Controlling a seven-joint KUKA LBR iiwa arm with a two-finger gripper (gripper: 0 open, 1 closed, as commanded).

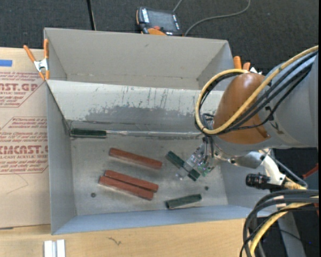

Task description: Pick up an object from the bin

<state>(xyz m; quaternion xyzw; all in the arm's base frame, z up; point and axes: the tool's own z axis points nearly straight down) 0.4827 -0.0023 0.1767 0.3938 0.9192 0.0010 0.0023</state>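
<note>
**Green bar [177, 161] by the gripper, right side of the bin floor**

The gripper [197, 167] sits over the bar's lower end. You cannot tell how wide it stands, or whether it has hold. The bar lies slantwise in the bin [150, 63] and looks light, stiff and smooth, so take it across its narrow width. Brown bars [135, 158] lie further left.

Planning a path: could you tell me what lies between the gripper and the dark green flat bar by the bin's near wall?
Camera view: only bare grey bin floor between the gripper and the dark green flat bar.
</note>
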